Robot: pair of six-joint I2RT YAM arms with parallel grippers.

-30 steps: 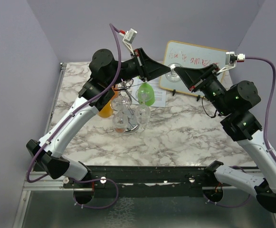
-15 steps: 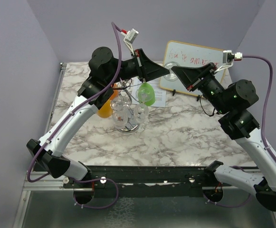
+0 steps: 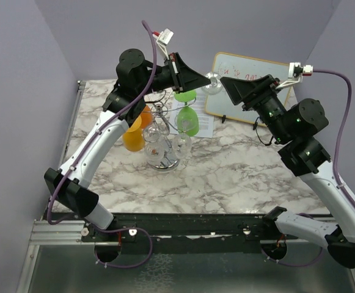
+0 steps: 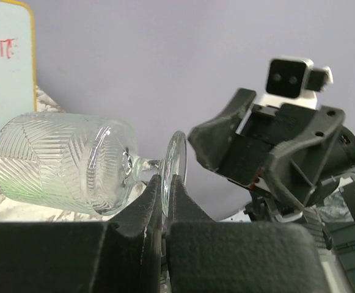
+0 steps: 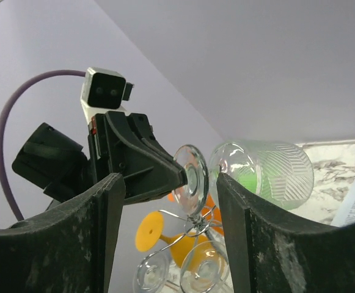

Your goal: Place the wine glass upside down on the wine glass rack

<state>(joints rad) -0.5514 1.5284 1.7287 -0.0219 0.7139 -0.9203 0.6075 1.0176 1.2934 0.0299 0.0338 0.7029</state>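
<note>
Marble-pattern tabletop (image 3: 238, 177) boxed in by lilac walls (image 3: 18, 91). Overhead view: left gripper (image 3: 206, 78) and right gripper (image 3: 224, 82) meet nose to nose high over the back of the table, with the clear ribbed wine glass (image 3: 213, 85) in the air between them. It hangs right of the shiny chrome wire wine glass rack (image 3: 160, 113) and in front of a framed whiteboard (image 3: 253, 85), so it is not on the rack. The rack stands back-left of centre on its disc base. A green glass (image 3: 189, 120), an orange glass (image 3: 134, 137) and a few clear glasses (image 3: 157, 148) hang on it bowl-down. Left wrist view: the wine glass lies on its side, bowl to the left, stem level. The left fingers are pressed together on the rim of its round foot, pinching it edge-on. The right gripper faces it from the right, just beside the foot and clear of it. Right wrist view: the right fingers are spread wide. The glass foot and stem show in the gap between them and the bowl shows past the right-hand finger, neither finger touching glass as far as I can see. Left gripper's black wedge clamps the foot from the left. Rack loops with the hung glasses sit low in the gap, below the held glass.
</note>
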